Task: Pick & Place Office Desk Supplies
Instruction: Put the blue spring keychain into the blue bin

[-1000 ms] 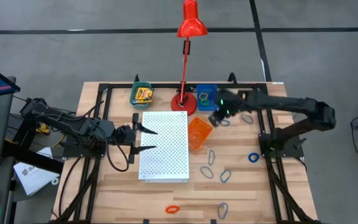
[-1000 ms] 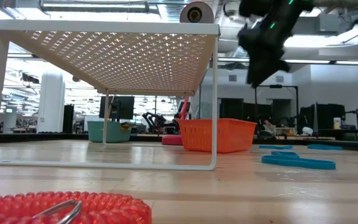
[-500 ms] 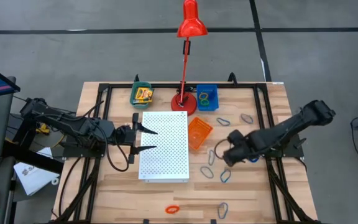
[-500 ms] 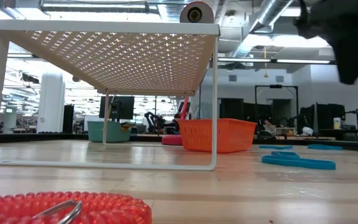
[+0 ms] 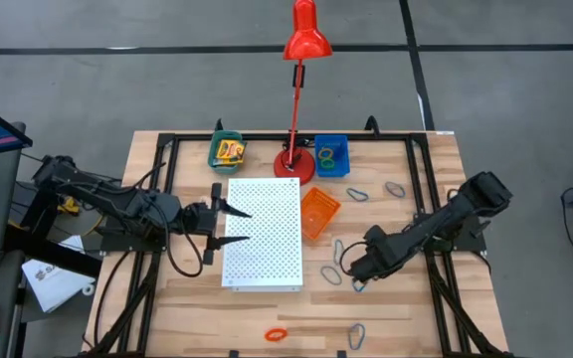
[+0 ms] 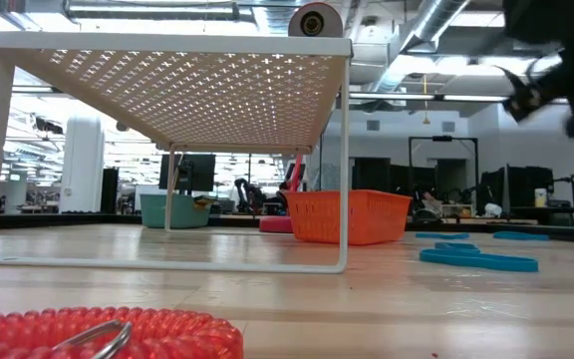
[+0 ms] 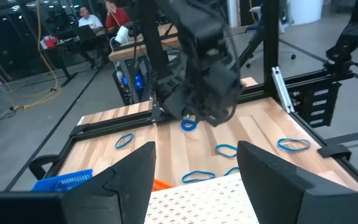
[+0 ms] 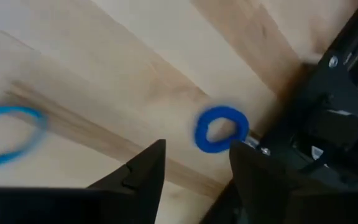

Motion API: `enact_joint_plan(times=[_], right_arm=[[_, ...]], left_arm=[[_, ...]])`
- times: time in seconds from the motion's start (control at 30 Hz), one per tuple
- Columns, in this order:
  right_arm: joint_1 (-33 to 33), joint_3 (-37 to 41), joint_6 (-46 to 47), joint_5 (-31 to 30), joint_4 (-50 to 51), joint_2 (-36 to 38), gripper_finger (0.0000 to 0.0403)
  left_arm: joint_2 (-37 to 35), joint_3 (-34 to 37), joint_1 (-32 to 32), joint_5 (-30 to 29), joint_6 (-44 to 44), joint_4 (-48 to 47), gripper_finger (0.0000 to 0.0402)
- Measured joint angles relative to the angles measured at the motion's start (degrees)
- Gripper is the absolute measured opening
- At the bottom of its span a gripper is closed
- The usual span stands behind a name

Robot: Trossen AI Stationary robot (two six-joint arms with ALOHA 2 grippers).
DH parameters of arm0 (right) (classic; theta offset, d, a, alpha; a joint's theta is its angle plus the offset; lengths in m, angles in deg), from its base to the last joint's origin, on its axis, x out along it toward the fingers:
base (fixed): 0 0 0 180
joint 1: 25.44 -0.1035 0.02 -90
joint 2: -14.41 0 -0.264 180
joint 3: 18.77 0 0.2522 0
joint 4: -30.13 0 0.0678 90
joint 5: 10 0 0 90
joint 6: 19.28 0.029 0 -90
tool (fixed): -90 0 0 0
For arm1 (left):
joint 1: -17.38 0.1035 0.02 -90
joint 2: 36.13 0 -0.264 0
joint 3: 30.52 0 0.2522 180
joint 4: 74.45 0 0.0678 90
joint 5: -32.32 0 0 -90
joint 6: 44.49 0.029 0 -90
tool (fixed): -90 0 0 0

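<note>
Right pincer [image 5: 353, 267], fingers spread & empty, hangs over blue loops [image 5: 360, 281] on surface — prob. light, floppy, thin; pinch across one strand, not flat.

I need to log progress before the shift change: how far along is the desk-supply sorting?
Barely started. The blue bin holds a few loops and the green bin a printed box. The right gripper, open and empty, hangs over loose loops by the orange bin. The left gripper waits open. Many loops remain.
</note>
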Motion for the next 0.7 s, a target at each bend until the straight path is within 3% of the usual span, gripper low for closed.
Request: enact_joint_plan(times=[0.2, 0.4, 0.7], right_arm=[[-1.7, 7.5, -0.4, 4.0, -4.4, 1.3, 0.0183], [-4.3, 14.6, 3.8, 3.9, -14.0, 7.9, 0.017], [-5.7, 23.1, 5.8, 3.0, -20.8, 12.6, 0.0165]], left_arm=[[0.0, 0.0, -1.4, 0.0, 0.5, 1.3, 0.0218], [0.0, 0.0, -1.6, 0.0, 0.5, 1.7, 0.0218], [0.0, 0.0, -1.6, 0.0, 0.6, 3.1, 0.0218]])
